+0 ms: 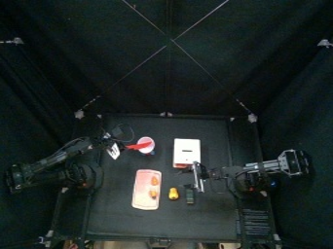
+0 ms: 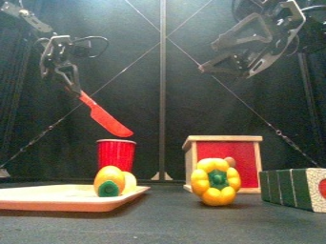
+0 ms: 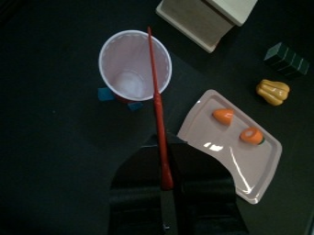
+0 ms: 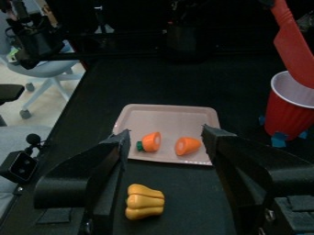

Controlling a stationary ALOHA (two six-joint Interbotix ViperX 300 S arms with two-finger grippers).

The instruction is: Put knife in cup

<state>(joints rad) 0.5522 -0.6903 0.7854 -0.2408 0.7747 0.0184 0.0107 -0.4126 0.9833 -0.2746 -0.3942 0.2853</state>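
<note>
The red knife is held by its handle in my left gripper, which is shut on it. It slants down, and its tip hangs just above the red cup. In the front view the knife points down at the cup from my left gripper. In the top view the cup stands left of the middle, next to my left gripper. My right gripper is open and empty, raised over the table's right side.
A pale pink tray holds two orange chunks. A yellow toy pepper and a dark green block lie near it. A cream box stands right of the cup.
</note>
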